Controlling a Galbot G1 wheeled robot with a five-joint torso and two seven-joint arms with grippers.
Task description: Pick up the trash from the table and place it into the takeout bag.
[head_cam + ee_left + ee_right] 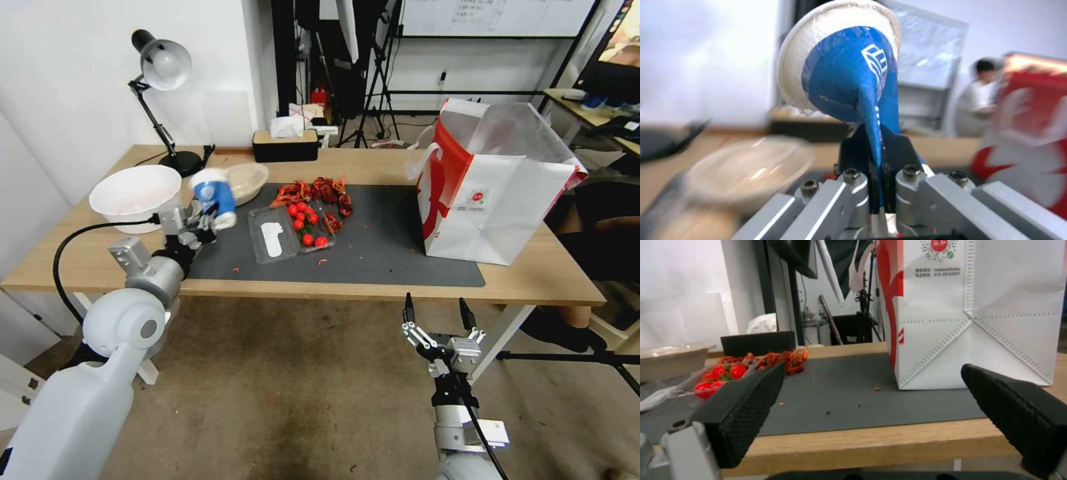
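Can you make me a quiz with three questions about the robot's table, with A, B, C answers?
1. Where is the blue-and-white paper cup?
A. in the left gripper
B. inside the takeout bag
C. on the floor

2. What colour are the takeout bag's side panels?
A. green
B. red
C. yellow

3. How is the right gripper?
A. shut on a spoon
B. shut on a bowl
C. open, holding nothing

Answers: 1 A, the cup is pinched flat between the left gripper's fingers above the table. 2 B, the bag's side shows red. 3 C, its fingers stand apart in front of the table edge.
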